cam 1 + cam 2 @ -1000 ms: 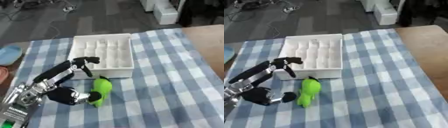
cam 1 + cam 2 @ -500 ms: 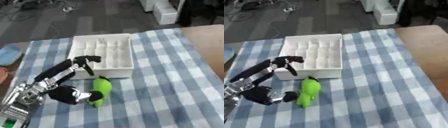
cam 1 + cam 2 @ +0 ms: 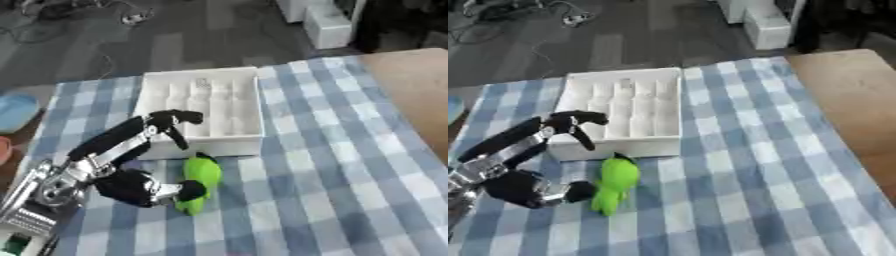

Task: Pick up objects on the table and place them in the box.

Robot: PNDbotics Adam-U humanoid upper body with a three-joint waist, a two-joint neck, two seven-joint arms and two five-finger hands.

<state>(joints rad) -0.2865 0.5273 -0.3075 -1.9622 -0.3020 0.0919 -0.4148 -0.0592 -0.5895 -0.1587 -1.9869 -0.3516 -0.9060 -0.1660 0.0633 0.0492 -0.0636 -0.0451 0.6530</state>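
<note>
Green object [image 3: 613, 183] shape unclear, left robot hand [image 3: 140, 185] beside, white box [image 3: 203, 111]

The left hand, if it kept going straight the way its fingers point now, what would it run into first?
Probably nothing near: the left hand has its fingers pointing almost level, higher than the white box and the green toy. Depth is uncertain.

Both eyes look steeply down from the head — sharing the box [image 3: 203, 109] and checked cloth [image 3: 745, 165]
</note>
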